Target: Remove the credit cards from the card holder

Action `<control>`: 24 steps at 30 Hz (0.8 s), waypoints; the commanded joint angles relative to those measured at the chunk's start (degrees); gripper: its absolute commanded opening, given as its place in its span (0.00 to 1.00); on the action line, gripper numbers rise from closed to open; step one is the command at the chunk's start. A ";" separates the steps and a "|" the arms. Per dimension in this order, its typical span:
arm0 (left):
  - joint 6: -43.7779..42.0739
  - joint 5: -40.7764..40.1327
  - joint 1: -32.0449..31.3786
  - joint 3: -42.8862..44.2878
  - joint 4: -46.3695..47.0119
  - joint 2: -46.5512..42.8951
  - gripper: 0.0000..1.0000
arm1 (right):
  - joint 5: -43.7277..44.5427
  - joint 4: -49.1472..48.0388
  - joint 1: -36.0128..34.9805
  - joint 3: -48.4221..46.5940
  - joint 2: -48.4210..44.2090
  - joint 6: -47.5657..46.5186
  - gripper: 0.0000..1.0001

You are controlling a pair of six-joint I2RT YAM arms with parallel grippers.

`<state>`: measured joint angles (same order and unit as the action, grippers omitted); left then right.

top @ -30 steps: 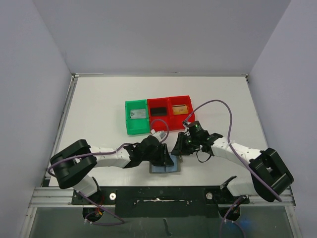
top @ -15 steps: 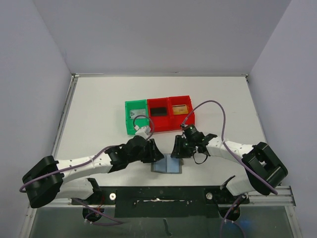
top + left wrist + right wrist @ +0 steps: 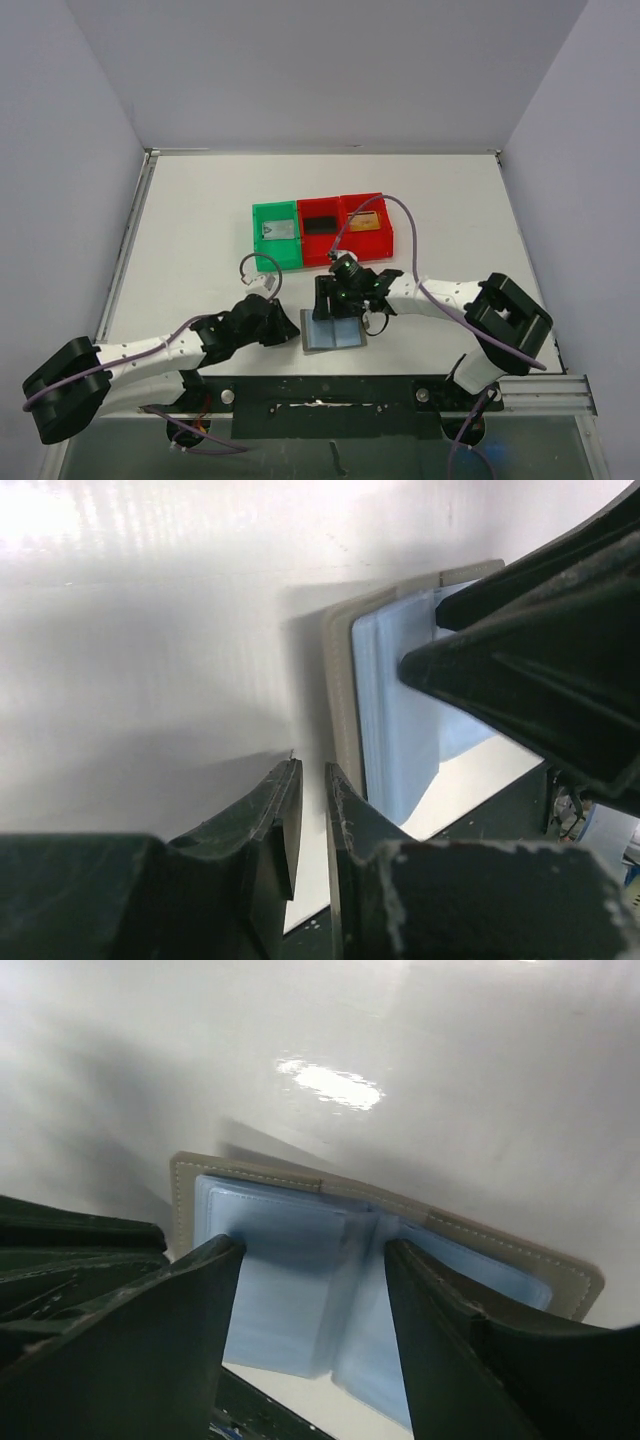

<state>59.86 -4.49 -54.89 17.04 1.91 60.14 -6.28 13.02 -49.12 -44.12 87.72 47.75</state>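
The card holder (image 3: 335, 334) lies open near the table's front edge, its bluish-grey pockets (image 3: 290, 1290) facing up. My right gripper (image 3: 335, 302) (image 3: 315, 1250) is open, tilted down over it. One fingertip rests on the pocket each side of the fold. My left gripper (image 3: 291, 329) (image 3: 310, 770) sits just left of the holder's (image 3: 395, 720) edge, its jaws nearly together with nothing between them. A silvery-grey credit card (image 3: 277, 230) lies in the green bin and a black one (image 3: 320, 224) in the middle red bin. No card shows in the pockets.
Three bins stand in a row behind the holder: green (image 3: 262, 252), red (image 3: 322, 247) and red (image 3: 384, 238), the last holding an orange card (image 3: 365, 221). The black rail (image 3: 320, 392) runs just beyond the holder's near edge.
My left arm has pulled back to the left off the holder and its jaws have narrowed. My right gripper has moved left over the holder and opened.
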 commanded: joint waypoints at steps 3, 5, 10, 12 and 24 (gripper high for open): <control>0.58 0.09 1.21 -5.58 8.31 -4.61 0.14 | 11.16 2.07 -8.18 -8.89 7.32 2.76 0.66; 0.70 1.02 1.43 -6.60 8.76 -5.95 0.14 | 11.79 2.75 -9.32 -10.54 9.21 3.72 0.68; 0.96 0.78 2.11 -8.07 7.56 -9.09 0.14 | 11.65 4.20 -10.97 -12.80 11.55 3.91 0.73; 1.17 0.99 3.13 -8.45 6.88 -9.14 0.13 | 10.48 3.61 -11.05 -12.37 10.96 2.90 0.76; -5.32 5.01 6.40 -1.59 3.57 -2.36 0.09 | 1.52 -12.18 -9.98 -0.18 5.85 2.25 0.54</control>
<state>58.74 -0.67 -49.30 9.47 5.37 55.51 2.31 7.79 -58.70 -49.47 94.45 47.92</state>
